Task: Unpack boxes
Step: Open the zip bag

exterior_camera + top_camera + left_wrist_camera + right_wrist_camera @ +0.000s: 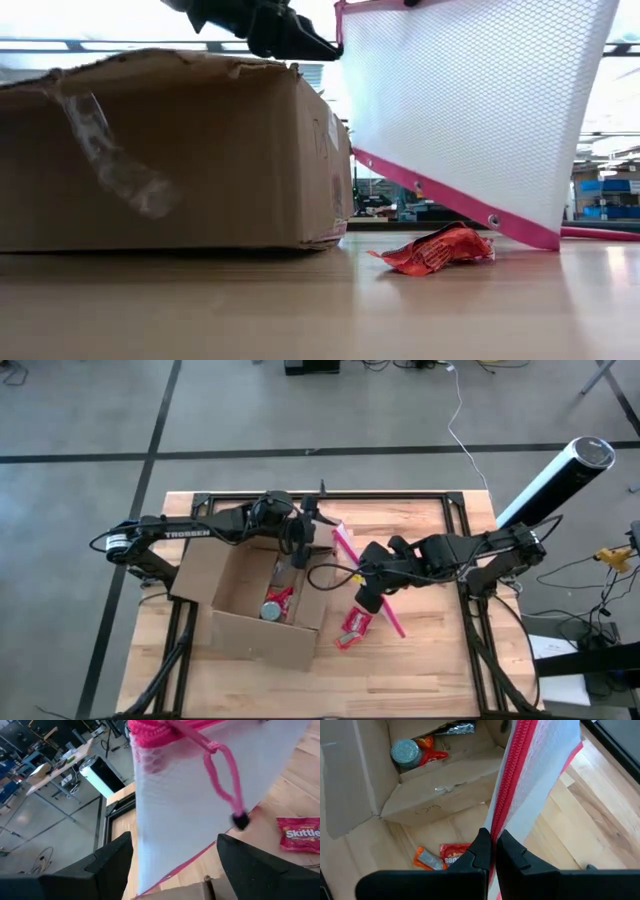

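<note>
Box [262, 598]: light, stiff cardboard, open; grasp by flap. Right gripper [493, 851] beside box, pinching pouch [535, 775] zip edge. Left gripper [172, 857] spread at pouch.

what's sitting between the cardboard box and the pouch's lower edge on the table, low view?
A crumpled red candy wrapper lies on the wood between the box and the pink-edged pouch, seen in the low view.

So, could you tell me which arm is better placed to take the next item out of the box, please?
The left, probably. Its claw is open and near the box, where a can and wrappers lie. The right claw is shut on the pouch, outside the box.
</note>
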Robot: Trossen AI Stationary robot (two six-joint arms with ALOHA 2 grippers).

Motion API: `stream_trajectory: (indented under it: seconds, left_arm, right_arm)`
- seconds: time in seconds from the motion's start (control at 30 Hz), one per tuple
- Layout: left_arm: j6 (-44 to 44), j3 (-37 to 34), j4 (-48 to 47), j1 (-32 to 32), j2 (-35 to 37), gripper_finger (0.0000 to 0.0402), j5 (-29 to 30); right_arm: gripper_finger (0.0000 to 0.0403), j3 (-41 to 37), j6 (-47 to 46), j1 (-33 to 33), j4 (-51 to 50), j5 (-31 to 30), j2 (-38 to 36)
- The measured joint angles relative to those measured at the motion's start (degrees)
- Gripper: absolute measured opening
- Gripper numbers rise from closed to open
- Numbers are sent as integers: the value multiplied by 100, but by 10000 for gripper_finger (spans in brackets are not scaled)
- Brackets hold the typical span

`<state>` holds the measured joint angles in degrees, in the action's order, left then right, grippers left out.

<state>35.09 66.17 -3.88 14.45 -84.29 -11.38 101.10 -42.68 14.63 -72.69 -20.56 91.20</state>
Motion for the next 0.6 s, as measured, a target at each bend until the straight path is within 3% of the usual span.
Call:
stream_trajectory:
  seconds: [0.47, 0.6]
  left_arm:
    - [42, 0, 717, -7, 0, 272, -705]
    - [42, 2, 739, -14, 0, 239, -884]
  right_arm:
    - [0, -2, 71, 0, 169, 0, 0]
    - [0, -2, 71, 0, 169, 0, 0]
